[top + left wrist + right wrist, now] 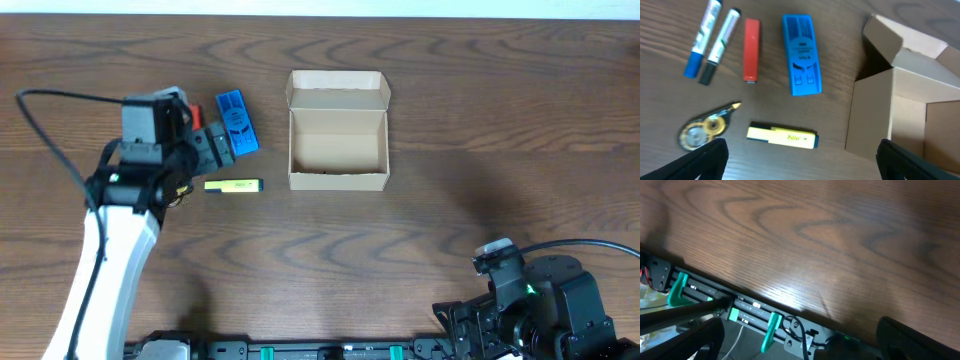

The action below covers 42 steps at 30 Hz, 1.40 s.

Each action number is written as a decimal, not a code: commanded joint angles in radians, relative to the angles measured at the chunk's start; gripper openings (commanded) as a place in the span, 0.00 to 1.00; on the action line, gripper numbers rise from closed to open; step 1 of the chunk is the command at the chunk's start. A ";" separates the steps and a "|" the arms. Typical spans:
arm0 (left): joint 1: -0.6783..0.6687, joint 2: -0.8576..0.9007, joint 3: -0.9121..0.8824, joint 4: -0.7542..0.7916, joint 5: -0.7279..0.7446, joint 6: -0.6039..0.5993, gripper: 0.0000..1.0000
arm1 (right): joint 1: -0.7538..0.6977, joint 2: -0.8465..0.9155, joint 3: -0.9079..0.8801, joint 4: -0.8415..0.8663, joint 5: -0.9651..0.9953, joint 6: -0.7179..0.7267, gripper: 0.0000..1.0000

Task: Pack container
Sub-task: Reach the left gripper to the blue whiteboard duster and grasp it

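— As seen from overhead, where is the container (338, 135) placed?
— It is set upright at the upper middle of the table (480, 120); its flap lid is folded back on the far side; the interior is exposed to the camera.
— What is recorded beside it?
— A blue plastic item (237, 125) is laid to its left, near but not touching; a yellow highlighter (234, 186) is laid flat nearer the front edge, also apart from the box; in the left wrist view a red stick (751, 50), a blue-capped marker (702, 37), a black-capped marker (721, 42) and a correction tape roller (702, 129) are noted further out, none touching another.
— Left gripper (800, 160)?
— It is held above the highlighter and the loose items, just left of the container; its fingers are spread wide apart.
— Right gripper (805, 345)?
— It is kept at the near right edge of the table, well apart from the container; its fingers are likewise spread apart; only wood grain and a mounting rail (755, 315) are seen by its camera.
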 commanded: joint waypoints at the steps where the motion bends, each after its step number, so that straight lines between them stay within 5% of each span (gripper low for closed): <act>1: 0.001 0.074 0.010 0.025 0.057 -0.019 0.95 | 0.008 -0.001 -0.001 -0.001 -0.003 0.010 0.99; 16: -0.100 0.422 0.158 0.110 -0.179 -0.120 0.96 | 0.008 -0.001 -0.001 -0.001 -0.003 0.011 0.99; 27: -0.097 0.746 0.504 -0.014 -0.215 -0.132 0.96 | 0.008 -0.001 -0.001 -0.001 -0.003 0.011 0.99; 42: -0.077 0.895 0.528 0.007 -0.178 -0.184 0.96 | 0.008 -0.001 -0.001 -0.001 -0.003 0.010 0.99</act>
